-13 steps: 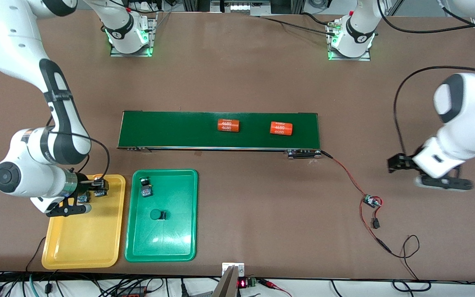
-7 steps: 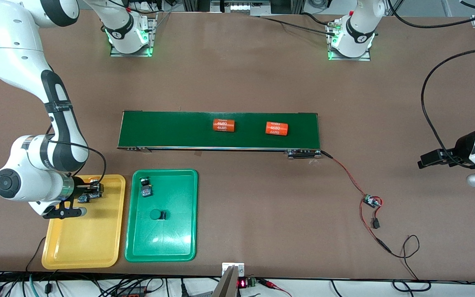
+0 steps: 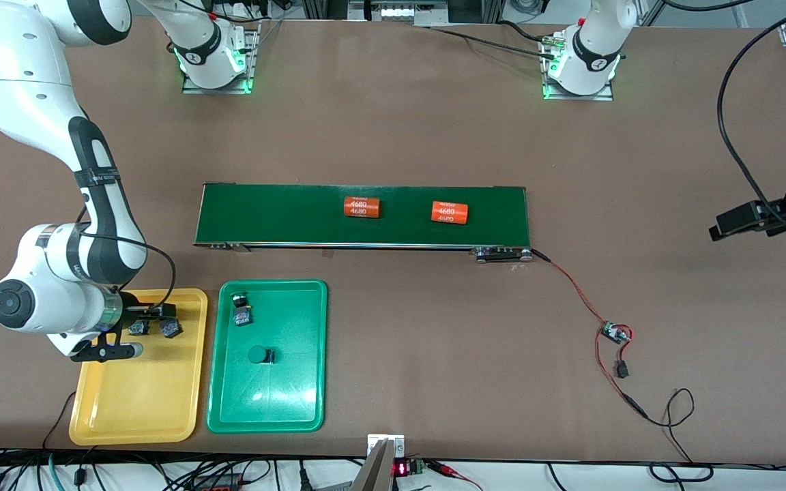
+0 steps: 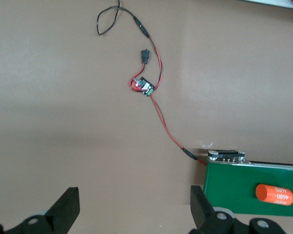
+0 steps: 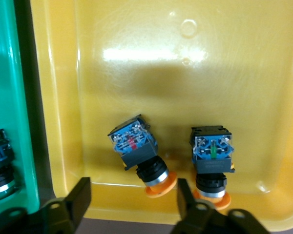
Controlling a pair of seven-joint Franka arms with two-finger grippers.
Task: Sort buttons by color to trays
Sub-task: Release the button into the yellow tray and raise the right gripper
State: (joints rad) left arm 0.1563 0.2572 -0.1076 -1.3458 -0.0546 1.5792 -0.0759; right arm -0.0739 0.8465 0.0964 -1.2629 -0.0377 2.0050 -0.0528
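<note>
From the front view we see that the right gripper [image 3: 151,319] has let go: a moment ago its fingers pinched a yellow-capped button over the yellow tray [image 3: 137,416], and now they stand apart with two yellow-capped buttons [image 3: 154,329] lying side by side in the tray's corner nearest the conveyor belt [image 3: 284,215]. The green tray [image 3: 267,409] sits just beside it toward the left arm's end of the bench [image 3: 393,123], holding two green-capped buttons [image 3: 251,335], one toward 12 o'clock in the tray and one near its middle. So we judge all four buttons sorted and the task essentially done. Two orange 4680 cylinders [image 3: 403,209] have crept along the belt toward the right arm's end. The left gripper [image 3: 741,221] has swung out to the bench's edge and looks to be retiring. In the left wrist view, the left gripper's fingers [image 4: 68,207] stand wide and empty over bare bench, with the small circuit board [image 4: 144,86] on red wires at about 11 o'clock from the belt's end. In the right wrist view, the right gripper's fingers [image 5: 80,197] are spread above the two buttons, which lie tipped on their sides against the tray wall, blue bases showing, touching neither finger.
</note>
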